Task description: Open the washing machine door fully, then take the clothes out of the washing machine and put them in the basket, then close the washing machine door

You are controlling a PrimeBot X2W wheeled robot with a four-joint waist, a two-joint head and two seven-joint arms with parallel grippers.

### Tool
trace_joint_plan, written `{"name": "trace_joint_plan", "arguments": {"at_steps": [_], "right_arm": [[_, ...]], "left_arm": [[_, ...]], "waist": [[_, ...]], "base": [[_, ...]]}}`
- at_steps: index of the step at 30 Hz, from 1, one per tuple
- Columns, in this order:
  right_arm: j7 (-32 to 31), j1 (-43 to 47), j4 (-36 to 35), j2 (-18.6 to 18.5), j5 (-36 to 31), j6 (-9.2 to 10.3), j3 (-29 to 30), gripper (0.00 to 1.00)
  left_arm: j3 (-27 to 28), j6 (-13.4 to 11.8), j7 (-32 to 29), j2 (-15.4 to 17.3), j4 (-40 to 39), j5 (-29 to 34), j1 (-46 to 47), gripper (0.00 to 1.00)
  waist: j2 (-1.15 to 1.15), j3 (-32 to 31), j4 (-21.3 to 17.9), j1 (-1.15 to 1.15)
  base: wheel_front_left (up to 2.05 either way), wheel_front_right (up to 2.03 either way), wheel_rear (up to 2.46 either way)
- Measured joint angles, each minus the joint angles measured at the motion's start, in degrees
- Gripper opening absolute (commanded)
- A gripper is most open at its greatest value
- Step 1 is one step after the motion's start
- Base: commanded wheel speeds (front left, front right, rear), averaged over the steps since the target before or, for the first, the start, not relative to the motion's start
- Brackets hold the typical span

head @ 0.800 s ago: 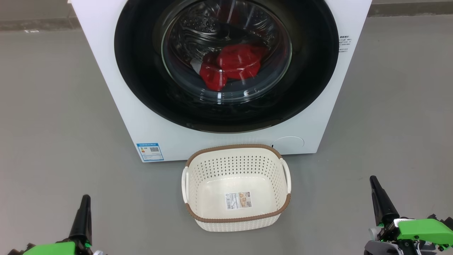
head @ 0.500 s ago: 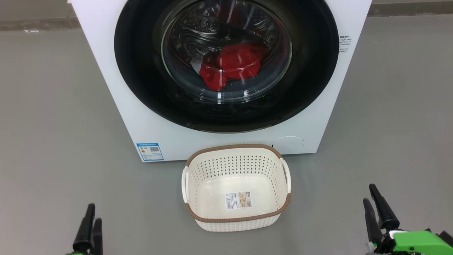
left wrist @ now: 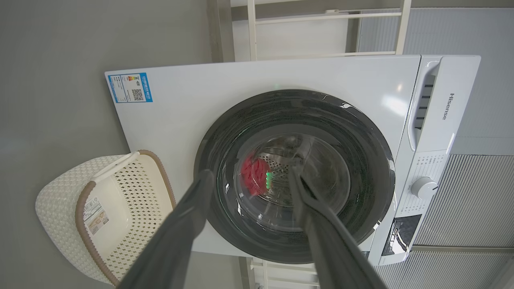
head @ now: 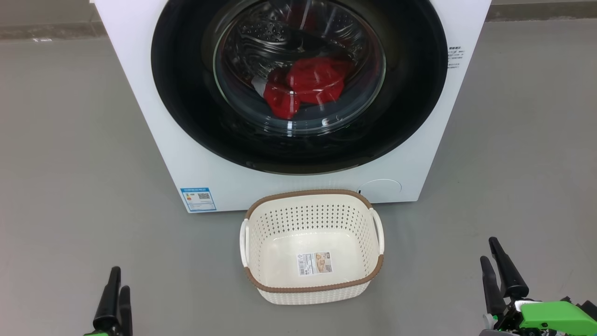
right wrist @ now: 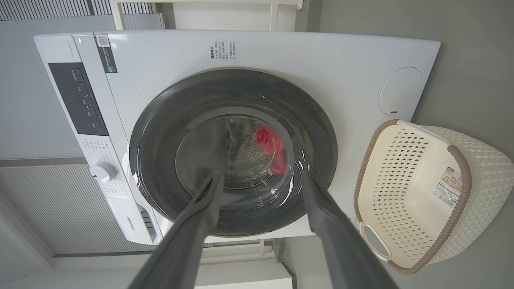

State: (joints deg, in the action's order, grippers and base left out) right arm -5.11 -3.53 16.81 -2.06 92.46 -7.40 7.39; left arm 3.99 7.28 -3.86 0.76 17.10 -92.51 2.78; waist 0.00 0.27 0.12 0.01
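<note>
The white washing machine (head: 135, 93) stands straight ahead on the grey floor. Its round black door (head: 186, 116) is closed. Behind the glass bowl, the red clothes (head: 310, 84) lie low in the steel drum. The cream basket (head: 308, 192) with its brown rim sits empty on the floor just before the machine. My left gripper (head: 120, 279) is at the lower left and my right gripper (head: 488, 249) at the lower right. Both are open, hold nothing, and stay well short of the machine. The left wrist view looks between open fingers (left wrist: 188, 216) at the door (left wrist: 361, 168) and clothes (left wrist: 253, 174).
Bare grey floor (head: 70, 186) spreads on both sides of the machine and basket. A blue label (head: 198, 199) marks the machine's lower left corner. The control panel (right wrist: 78, 98) and knob (right wrist: 103, 171) run along the machine's top. A ribbed wall and white frame stand behind.
Both grippers have opened, so each now shows two fingers where one showed. Both sit slightly lower in the head view. The door, the clothes and the basket have not moved.
</note>
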Motion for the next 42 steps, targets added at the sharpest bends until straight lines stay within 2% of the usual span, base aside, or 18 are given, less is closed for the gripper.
{"name": "trace_joint_plan", "arguments": {"at_steps": [14,22,31,42], "right_arm": [[2.5,0.0,-2.5,-0.8,-2.0,0.00,-2.8,1.00],[4.7,-0.2,-3.4,-2.4,-3.7,0.00,-5.3,1.00],[6.4,-0.8,-4.6,-3.7,-6.8,0.00,-7.0,1.00],[8.3,-1.2,-6.0,-4.6,-14.9,0.00,-8.0,1.00]], "left_arm": [[-1.0,0.0,2.5,0.1,-1.9,1.9,0.2,1.00],[-1.7,0.0,3.5,0.3,-3.3,5.5,0.2,1.00],[-3.2,0.0,5.3,1.2,-4.5,11.8,0.3,1.00],[-4.8,0.0,7.1,1.9,-5.6,22.0,0.5,1.00]], "waist": [[0.00,0.1,0.1,0.00],[0.00,0.2,0.2,0.00],[0.00,0.2,0.2,0.00],[0.00,0.1,0.2,0.00]], "base": [[0.00,0.00,0.00],[0.00,0.00,0.00],[0.00,0.00,0.00],[0.00,0.00,0.00]]}}
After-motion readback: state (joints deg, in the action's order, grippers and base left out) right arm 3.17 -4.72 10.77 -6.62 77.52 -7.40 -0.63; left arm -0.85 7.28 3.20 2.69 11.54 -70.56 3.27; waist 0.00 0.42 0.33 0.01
